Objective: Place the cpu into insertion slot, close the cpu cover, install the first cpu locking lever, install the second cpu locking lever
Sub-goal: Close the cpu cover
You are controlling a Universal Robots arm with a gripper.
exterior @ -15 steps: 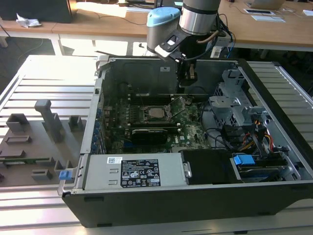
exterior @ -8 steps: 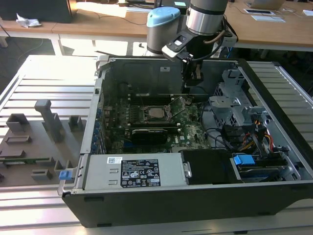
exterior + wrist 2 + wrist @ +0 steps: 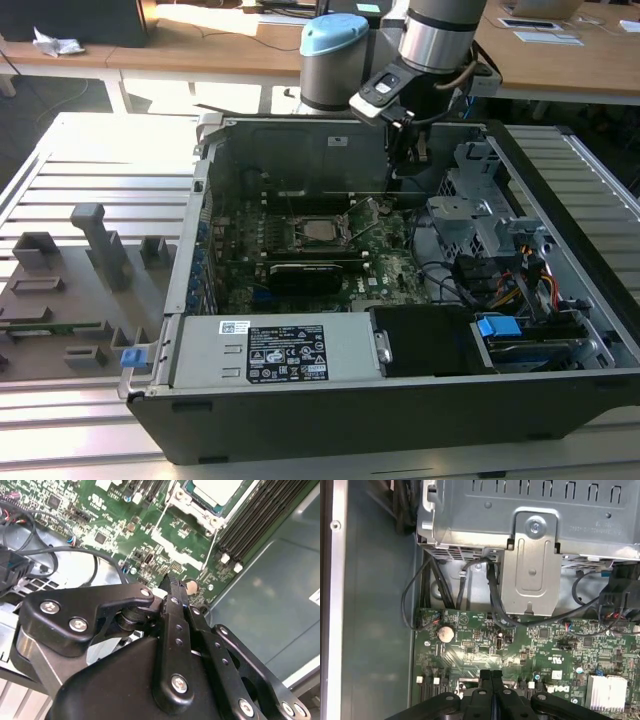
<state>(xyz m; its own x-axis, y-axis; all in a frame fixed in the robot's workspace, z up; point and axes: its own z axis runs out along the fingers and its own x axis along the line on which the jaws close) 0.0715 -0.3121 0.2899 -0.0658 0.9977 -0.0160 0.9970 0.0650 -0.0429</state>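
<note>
Exterior view overlooks the case (image 3: 400, 425); both wrist views closely face its motherboard (image 3: 470, 650) (image 3: 115, 510).

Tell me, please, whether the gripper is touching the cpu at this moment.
Apart. In the second wrist view the gripper is off to one side of the cpu, with a stretch of green circuit board between them.

Nothing legible anywhere. On the grey metal box (image 3: 270, 350) along the computer case's (image 3: 400, 420) near wall in the exterior view: a black label sheet (image 3: 290, 362) crowded with tiny symbols, and a small barcode sticker (image 3: 236, 326) beside it, print too fine to make out. Inside the case, white lettering on the green circuit board (image 3: 560, 650), equally unreadable.
</note>
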